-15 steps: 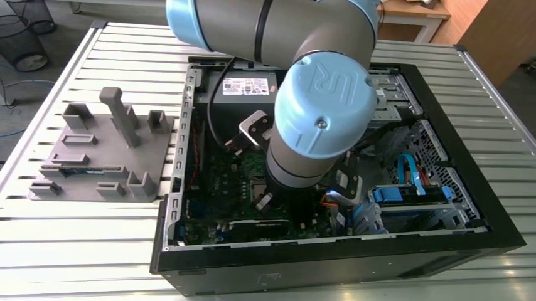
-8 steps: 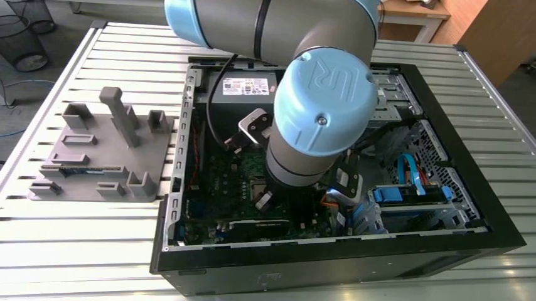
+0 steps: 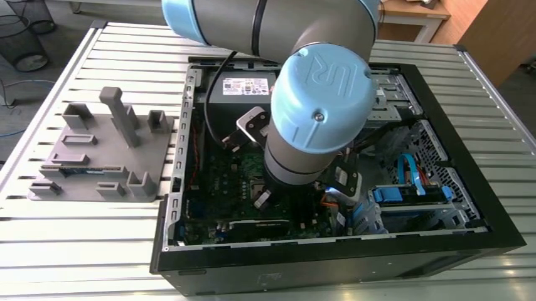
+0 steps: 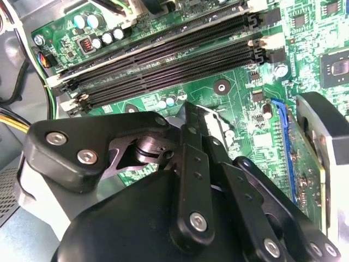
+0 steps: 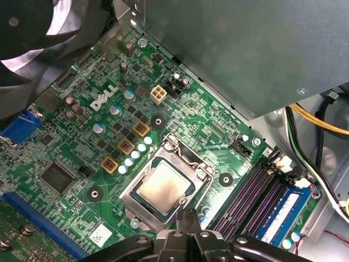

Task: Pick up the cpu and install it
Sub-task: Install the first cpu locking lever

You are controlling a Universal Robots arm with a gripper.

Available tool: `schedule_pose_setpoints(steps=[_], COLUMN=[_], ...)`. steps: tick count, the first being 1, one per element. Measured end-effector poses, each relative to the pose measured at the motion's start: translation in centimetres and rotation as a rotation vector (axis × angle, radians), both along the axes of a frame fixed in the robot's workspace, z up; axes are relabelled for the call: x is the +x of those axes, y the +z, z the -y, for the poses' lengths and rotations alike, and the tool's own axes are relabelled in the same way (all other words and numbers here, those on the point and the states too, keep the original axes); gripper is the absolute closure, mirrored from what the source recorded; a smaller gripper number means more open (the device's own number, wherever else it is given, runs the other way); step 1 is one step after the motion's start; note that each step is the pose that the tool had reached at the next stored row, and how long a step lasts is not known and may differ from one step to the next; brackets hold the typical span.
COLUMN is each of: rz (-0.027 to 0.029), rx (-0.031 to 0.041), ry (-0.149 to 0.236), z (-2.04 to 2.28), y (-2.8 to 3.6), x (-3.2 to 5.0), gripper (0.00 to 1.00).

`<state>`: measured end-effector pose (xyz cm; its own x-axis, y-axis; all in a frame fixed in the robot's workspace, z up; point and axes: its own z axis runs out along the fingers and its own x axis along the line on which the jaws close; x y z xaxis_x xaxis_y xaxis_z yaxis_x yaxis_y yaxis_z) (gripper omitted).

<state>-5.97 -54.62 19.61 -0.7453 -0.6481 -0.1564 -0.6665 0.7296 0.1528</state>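
Here is the scene:
- The small, flat, square cpu with a shiny silver metal top [image 5: 165, 185] lies flat inside the rectangular silver-framed socket [image 5: 136, 207] on the green motherboard [image 5: 71, 147], as the first wrist view shows.
- The black end effector [image 5: 188, 215] hangs just beside the socket's edge. It is clenched with nothing between its tips and is not touching the cpu.
- Long black memory slots [image 5: 245, 199] run next to the socket.
- In the exterior view, the grey and light-blue robot arm [image 3: 322, 94] reaches down into the open black computer case [image 3: 335, 257].
- The case lies on the slatted metal surface [image 3: 84, 251], with a grey moulded tray [image 3: 92, 150] at the exterior view's left.
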Motion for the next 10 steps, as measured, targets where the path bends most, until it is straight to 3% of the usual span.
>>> schedule_pose_setpoints(steps=[6,7,10], rz=[0.0049,0.0081,0.0243], rx=[-0.0001,-0.0002,-0.0002], ry=[0.000,0.000,0.000], z=[0.00,0.00,0.00], y=[-0.27,-0.32,-0.47], x=[-0.07,-0.08,-0.17], gripper=[0.89,0.89,0.89])
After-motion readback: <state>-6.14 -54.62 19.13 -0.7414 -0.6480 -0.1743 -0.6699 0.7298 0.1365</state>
